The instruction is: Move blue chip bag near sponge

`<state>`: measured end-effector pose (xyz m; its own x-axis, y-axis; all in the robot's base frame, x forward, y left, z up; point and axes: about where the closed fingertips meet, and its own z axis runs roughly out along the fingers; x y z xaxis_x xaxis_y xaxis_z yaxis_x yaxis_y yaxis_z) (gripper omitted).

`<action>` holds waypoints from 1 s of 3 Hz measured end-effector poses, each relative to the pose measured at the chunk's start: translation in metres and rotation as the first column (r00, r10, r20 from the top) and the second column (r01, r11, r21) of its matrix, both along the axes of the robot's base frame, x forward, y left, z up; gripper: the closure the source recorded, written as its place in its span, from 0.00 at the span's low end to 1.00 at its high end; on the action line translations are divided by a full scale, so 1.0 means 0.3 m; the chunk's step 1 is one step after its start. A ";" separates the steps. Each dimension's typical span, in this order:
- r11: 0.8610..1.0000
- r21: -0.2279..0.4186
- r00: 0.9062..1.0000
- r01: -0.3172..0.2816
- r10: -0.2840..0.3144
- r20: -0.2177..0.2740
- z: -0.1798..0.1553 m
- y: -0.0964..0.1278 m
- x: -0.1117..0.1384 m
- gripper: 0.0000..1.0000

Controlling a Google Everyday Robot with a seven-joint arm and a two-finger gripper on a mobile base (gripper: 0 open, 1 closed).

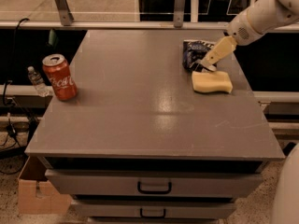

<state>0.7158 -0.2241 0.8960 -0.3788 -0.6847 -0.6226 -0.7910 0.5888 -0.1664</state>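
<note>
Nearest, well in front and to the left of the tan two-finger gripper (204, 65), the grey flat-topped drawer cabinet (140, 129) has a wide bare stretch, the best room for drawing back. Far to the gripper's left, a red aluminium soda can (59, 77) stands by the left edge, out of harm's way. Just in front of the gripper lies the pale yellow wavy-edged foam sponge (212, 82), close to the right edge, where a rightward sweep could knock it off. The gripper sits at the near corner of the small crinkly dark-blue foil chip bag (192, 52), which lies just behind the sponge. Whether the gripper is parted or clamped on the bag I cannot tell; if clamped, lifting would likely drag the bag away
</note>
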 end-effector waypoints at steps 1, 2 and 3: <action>0.999 0.014 0.991 0.044 -0.045 0.128 0.193 -0.238 -0.029 0.00; 0.997 0.002 0.974 0.074 -0.072 0.213 0.338 -0.372 -0.085 0.00; 0.996 0.028 0.960 0.085 -0.089 0.266 0.463 -0.389 -0.141 0.00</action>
<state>0.6736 -0.3408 1.0349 -0.2553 -0.6454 -0.7200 -0.6649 0.6578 -0.3539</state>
